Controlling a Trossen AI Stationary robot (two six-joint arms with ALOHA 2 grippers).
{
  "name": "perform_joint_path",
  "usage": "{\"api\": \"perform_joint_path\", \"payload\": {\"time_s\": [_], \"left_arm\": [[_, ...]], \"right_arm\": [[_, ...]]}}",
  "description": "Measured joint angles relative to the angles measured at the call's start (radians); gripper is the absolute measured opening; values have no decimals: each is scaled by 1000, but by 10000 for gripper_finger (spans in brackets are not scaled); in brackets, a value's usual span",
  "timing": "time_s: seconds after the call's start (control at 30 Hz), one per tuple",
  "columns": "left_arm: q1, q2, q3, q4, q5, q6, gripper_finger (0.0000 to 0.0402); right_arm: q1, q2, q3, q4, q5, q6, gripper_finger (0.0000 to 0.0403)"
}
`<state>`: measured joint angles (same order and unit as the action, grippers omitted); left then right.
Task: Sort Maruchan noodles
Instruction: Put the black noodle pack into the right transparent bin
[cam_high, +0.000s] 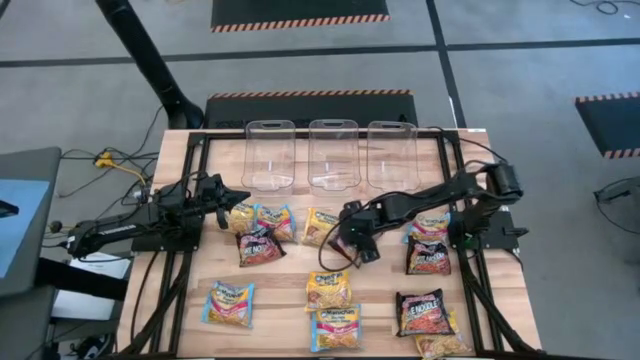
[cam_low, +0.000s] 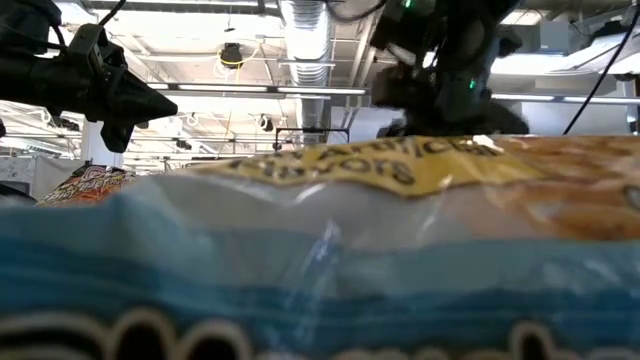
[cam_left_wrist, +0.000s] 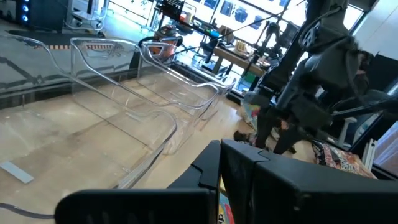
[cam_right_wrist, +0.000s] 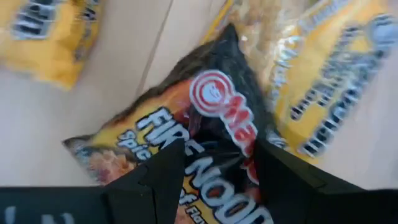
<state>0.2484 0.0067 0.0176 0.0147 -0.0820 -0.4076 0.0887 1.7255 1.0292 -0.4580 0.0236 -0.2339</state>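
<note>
- At mid-table, under the right gripper: one dark maroon-black noodle packet, flat on the wood beside a yellow packet; fingers spread apart either side of it, not clamped.
- Remaining packets: scattered across the table, none in the three clear bins.
- Left gripper: fingers together, empty, near the left bin.
</note>
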Motion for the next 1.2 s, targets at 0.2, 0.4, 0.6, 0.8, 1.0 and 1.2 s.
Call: {"api": "perform_joint_path", "payload": {"time_s": [0.2, 0.4, 0.6, 0.8, 1.0, 1.2], "left_arm": [[0, 0, 0, 0, 0, 0, 0], [0, 0, 0, 0, -1, 2, 0], [0, 0, 0, 0, -2, 3, 0], [0, 0, 0, 0, -2, 3, 0], [0, 0, 0, 0, -3, 3, 0], [0, 0, 0, 0, -3, 3, 0]], "right_arm": [[6, 28, 3, 10, 1, 8, 212], [5, 28, 2, 6, 28, 98, 136], [16, 24, 3, 2, 28, 156, 26], [36, -10, 0, -31, 37, 208, 13], [62, -71, -3, -74, 47, 281, 5], [107, -156, -3, -100, 111, 350, 4]]}}
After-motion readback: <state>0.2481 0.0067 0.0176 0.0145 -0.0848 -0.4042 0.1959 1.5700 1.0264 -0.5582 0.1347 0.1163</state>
